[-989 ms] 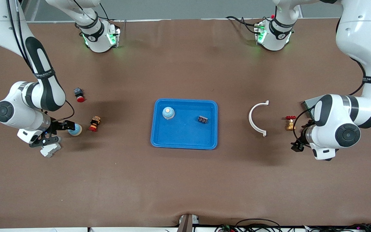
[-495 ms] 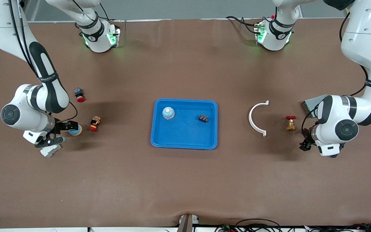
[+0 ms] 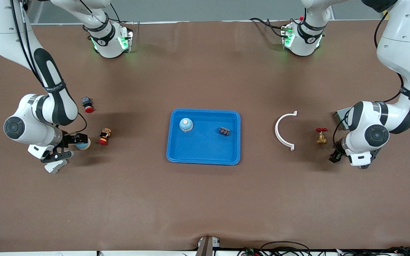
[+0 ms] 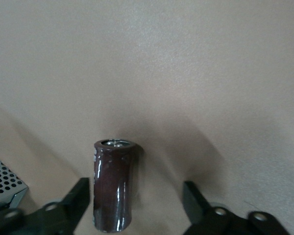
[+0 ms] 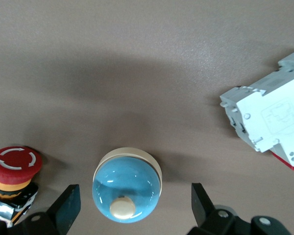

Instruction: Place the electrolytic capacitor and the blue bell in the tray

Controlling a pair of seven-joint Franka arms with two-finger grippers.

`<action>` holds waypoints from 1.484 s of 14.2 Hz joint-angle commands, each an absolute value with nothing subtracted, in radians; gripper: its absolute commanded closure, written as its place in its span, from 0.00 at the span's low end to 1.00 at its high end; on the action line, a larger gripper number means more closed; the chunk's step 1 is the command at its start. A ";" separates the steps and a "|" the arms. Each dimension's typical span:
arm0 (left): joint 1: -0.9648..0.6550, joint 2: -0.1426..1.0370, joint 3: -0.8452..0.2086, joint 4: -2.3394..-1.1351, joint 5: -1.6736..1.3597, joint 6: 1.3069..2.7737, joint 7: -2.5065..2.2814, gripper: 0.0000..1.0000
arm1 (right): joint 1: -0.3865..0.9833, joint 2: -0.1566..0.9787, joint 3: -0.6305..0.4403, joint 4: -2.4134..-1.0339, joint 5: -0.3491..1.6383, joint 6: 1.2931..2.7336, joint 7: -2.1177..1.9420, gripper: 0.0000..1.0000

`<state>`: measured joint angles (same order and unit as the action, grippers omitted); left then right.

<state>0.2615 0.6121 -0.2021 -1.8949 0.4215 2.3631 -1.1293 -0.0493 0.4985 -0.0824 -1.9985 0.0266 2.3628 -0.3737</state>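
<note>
Glossy brown capacitor lying on its side, silver-topped

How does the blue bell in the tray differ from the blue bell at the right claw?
The tray bell sits in the blue tray; the other bell sits on the table toward the right arm's end. The tray bell stands free; the other bell is between the open fingers of the right claw. Both are upright blue domes with tan buttons.
</note>
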 commanded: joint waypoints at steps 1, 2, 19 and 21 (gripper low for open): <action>0.271 0.577 -0.219 -1.933 0.445 2.368 -1.137 1.00 | -0.066 0.512 -0.067 -1.997 0.012 2.372 -0.371 0.00; 0.265 0.572 -0.230 -1.933 0.443 2.361 -1.153 1.00 | -0.066 0.517 -0.067 -1.997 0.012 2.372 -0.371 0.00; -0.101 0.629 -0.492 -1.669 0.436 2.128 -1.684 1.00 | -0.064 0.535 -0.066 -1.997 0.020 2.378 -0.371 0.82; -0.165 0.675 -0.488 -1.600 0.440 2.128 -1.759 1.00 | -0.064 0.534 -0.064 -1.994 0.020 2.370 -0.371 0.84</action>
